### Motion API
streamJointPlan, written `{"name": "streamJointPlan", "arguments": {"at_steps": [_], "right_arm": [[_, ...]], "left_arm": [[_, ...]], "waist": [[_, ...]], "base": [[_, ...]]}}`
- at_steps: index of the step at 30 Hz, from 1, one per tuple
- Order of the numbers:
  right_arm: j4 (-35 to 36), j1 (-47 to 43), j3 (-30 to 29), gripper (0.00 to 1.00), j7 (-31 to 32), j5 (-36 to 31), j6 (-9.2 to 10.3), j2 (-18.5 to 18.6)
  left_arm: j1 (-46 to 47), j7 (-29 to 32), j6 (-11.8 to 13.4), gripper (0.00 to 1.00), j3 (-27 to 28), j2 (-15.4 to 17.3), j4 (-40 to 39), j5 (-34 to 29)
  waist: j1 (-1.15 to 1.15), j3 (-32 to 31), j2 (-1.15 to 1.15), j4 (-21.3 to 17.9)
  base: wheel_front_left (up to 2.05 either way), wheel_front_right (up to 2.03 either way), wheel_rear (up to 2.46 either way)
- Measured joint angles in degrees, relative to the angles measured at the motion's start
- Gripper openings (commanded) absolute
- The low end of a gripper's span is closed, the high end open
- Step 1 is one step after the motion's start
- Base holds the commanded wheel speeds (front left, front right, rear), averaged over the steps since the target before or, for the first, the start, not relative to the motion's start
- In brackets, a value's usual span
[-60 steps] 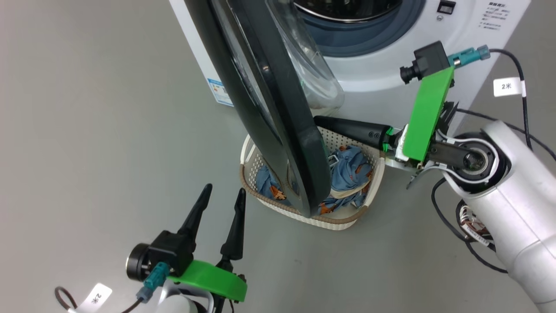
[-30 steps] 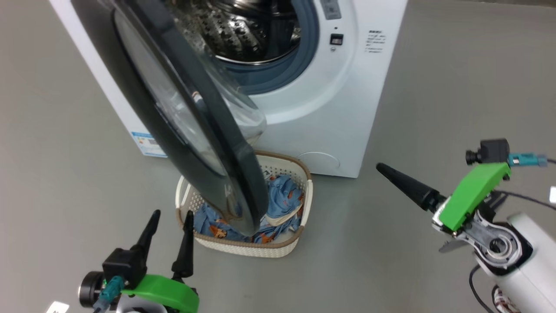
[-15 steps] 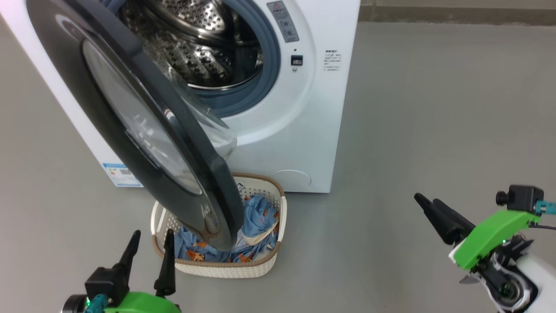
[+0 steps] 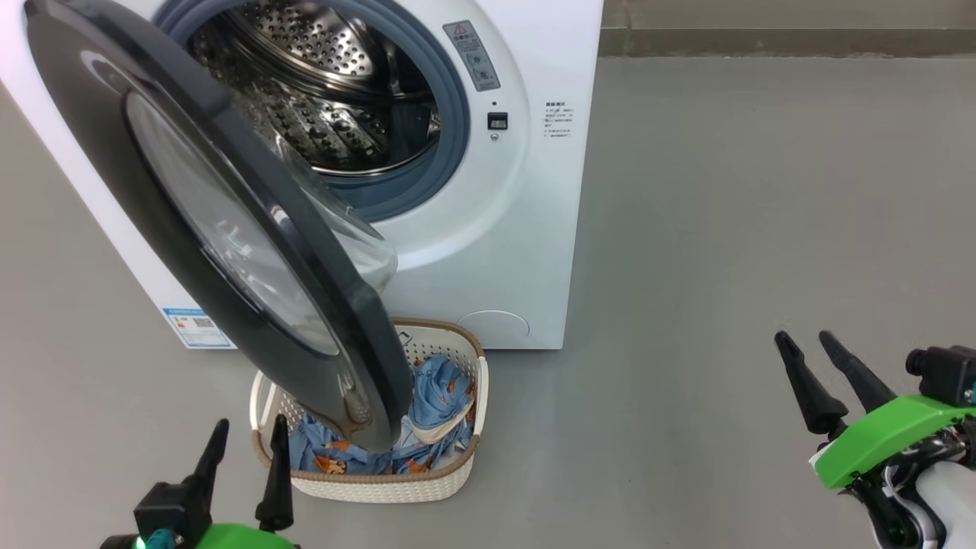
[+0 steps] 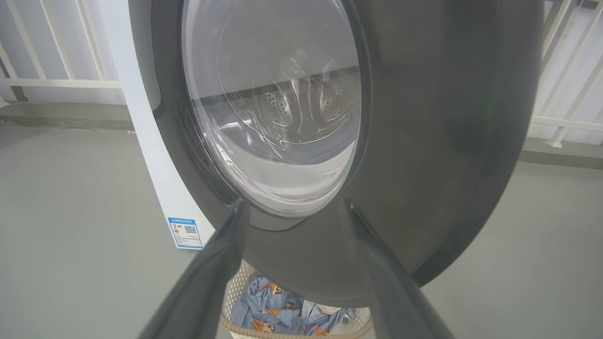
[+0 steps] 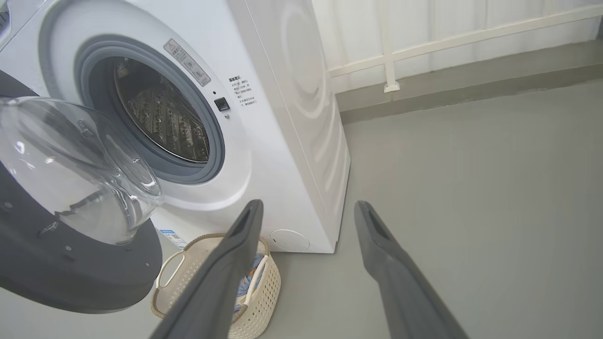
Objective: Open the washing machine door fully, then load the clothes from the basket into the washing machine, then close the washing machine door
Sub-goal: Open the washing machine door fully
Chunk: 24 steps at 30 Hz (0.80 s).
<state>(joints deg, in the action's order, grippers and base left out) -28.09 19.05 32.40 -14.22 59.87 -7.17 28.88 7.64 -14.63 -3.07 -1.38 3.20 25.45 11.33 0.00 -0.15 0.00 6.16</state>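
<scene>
On the grey floor [image 4: 724, 229] just before the washing machine [image 4: 496, 252], the basket [image 4: 381, 482] holds the clothes [image 4: 436, 389]; the open door [image 4: 221, 229] hangs over its left part, screening it. The left gripper [image 4: 252, 421], fingers spread and empty, is near the basket; the right gripper [image 4: 802, 335], likewise spread, is well apart.

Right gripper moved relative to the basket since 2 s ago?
Yes. The right gripper was reaching over the basket; now it sits open, well clear to the basket's right.
</scene>
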Motion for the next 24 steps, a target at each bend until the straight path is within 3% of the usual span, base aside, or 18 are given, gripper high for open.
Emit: {"name": "streamJointPlan", "arguments": {"at_steps": [10, 16, 24], "right_arm": [[9.02, -9.78, -17.88, 1.0, -0.07, -20.96, -0.01, -7.61], [12.03, -12.5, -22.07, 1.0, -0.07, -25.52, -0.01, -10.04], [12.39, -13.97, -23.41, 1.0, -0.08, -28.19, -0.01, -11.23]], "left_arm": [[-0.95, 0.0, -0.87, 1.0, 0.8, -0.27, -0.01, -0.91], [-0.95, 0.0, -1.0, 1.0, 1.03, -0.4, -0.01, -1.02], [-0.95, 0.0, -1.19, 1.0, 1.31, -0.47, 0.0, -1.42]], "waist": [[0.0, -0.03, 0.0, -0.22], [0.0, -0.01, 0.0, -0.06], [0.0, -0.01, 0.0, 0.27]], "base": [[0.0, 0.0, 0.0], [0.0, 0.0, 0.0], [0.0, 0.0, 0.0]]}}
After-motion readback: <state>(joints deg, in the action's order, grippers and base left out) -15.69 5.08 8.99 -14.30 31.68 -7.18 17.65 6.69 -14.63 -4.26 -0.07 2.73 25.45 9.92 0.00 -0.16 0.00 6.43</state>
